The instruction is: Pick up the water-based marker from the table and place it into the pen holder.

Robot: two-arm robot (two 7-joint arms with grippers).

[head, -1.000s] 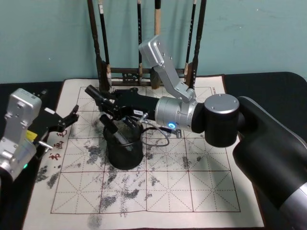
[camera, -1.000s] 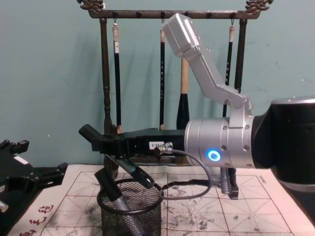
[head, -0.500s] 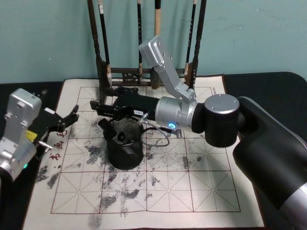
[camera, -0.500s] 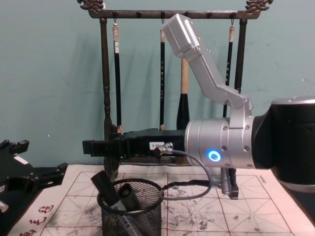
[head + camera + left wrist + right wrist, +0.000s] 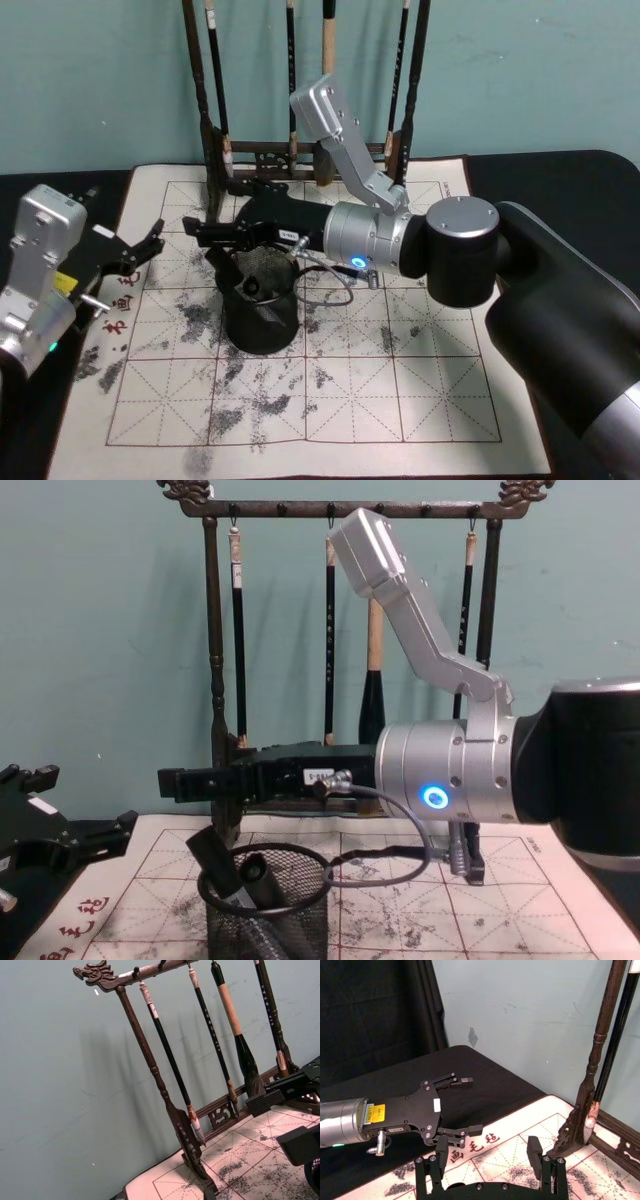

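Table [image 5: 590, 180] with white calligraphy mat [image 5: 400, 390], brush rack [image 5: 215, 150] behind pen holder [image 5: 260, 315], right end effector [image 5: 205, 230] released just above pen holder, left end effector [image 5: 150, 243] released, beside it, water-based marker [image 5: 222, 868] leaning inside.

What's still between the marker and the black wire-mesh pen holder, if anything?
Nothing visible. The dark marker already stands inside the black wire-mesh pen holder, leaning on the rim beside another black pen. The right gripper hangs open just above the cup; the left gripper is open, off to the left over the mat.
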